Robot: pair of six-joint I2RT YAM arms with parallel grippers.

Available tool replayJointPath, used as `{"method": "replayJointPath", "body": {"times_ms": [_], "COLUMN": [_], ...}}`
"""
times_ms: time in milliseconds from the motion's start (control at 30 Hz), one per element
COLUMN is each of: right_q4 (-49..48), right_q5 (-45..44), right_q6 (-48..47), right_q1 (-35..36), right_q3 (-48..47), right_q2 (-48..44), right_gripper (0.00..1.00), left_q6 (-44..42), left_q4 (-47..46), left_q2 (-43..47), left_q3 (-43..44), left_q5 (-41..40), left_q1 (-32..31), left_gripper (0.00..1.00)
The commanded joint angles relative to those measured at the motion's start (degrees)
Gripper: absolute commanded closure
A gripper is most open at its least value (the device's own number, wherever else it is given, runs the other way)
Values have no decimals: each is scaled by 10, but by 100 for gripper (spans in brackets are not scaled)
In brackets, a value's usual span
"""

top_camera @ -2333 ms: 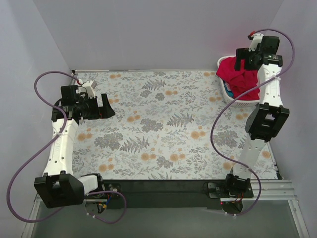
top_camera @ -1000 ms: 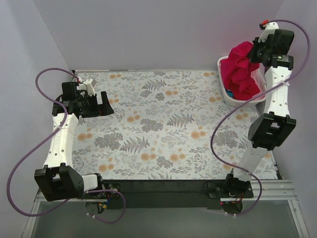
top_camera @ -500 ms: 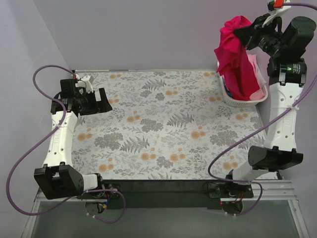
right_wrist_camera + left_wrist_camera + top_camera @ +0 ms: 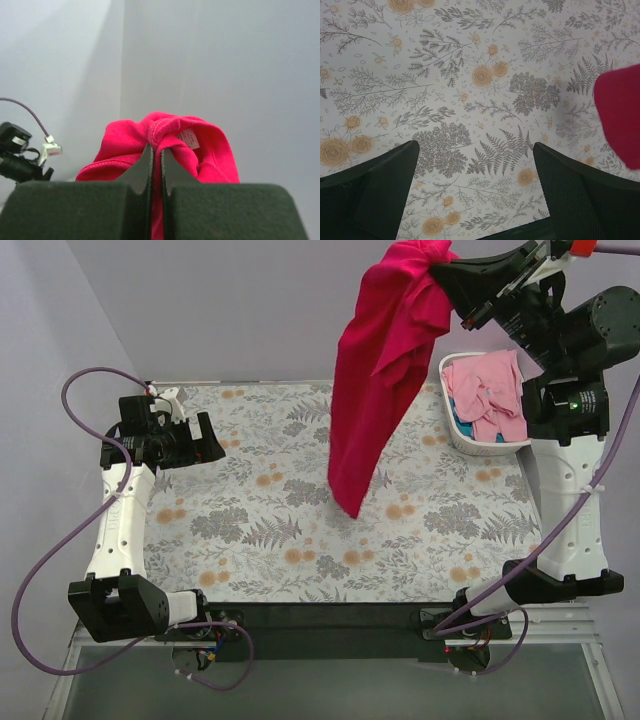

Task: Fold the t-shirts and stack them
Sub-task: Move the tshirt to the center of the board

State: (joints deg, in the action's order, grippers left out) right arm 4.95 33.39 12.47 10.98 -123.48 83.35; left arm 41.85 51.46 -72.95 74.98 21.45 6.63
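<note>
Floral tablecloth (image 4: 280, 520) fills the overhead view. At upper right the right gripper (image 4: 445, 270) holds the crimson t-shirt (image 4: 375, 390) high, likely so it hangs free to spread. Pink t-shirts (image 4: 490, 395) lie in the white basket (image 4: 455, 440), beside its path. The left gripper (image 4: 205, 445) hovers far left. Left wrist: fingers (image 4: 375, 185) spread over bare cloth, red at right edge. Right wrist: jaws pinch the collar beside its label (image 4: 187, 138).
</note>
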Motion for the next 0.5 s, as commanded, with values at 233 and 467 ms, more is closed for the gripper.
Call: {"method": "replayJointPath", "body": {"times_ms": [233,467], "right_q4": [-109,-89], "right_q5": [-13,-34], "right_q6": [92,51], "right_q1": [111,192], "right_q3": [28,269], "right_q2": [7,-64], "right_gripper": [99,99], "left_q6": [14,7], "left_q4": [-1,-5], "left_q2": [4,8], "left_q3": [26,23], "left_q5": [-67,-74], "left_q1": [0,0], "left_gripper": [2,2]}}
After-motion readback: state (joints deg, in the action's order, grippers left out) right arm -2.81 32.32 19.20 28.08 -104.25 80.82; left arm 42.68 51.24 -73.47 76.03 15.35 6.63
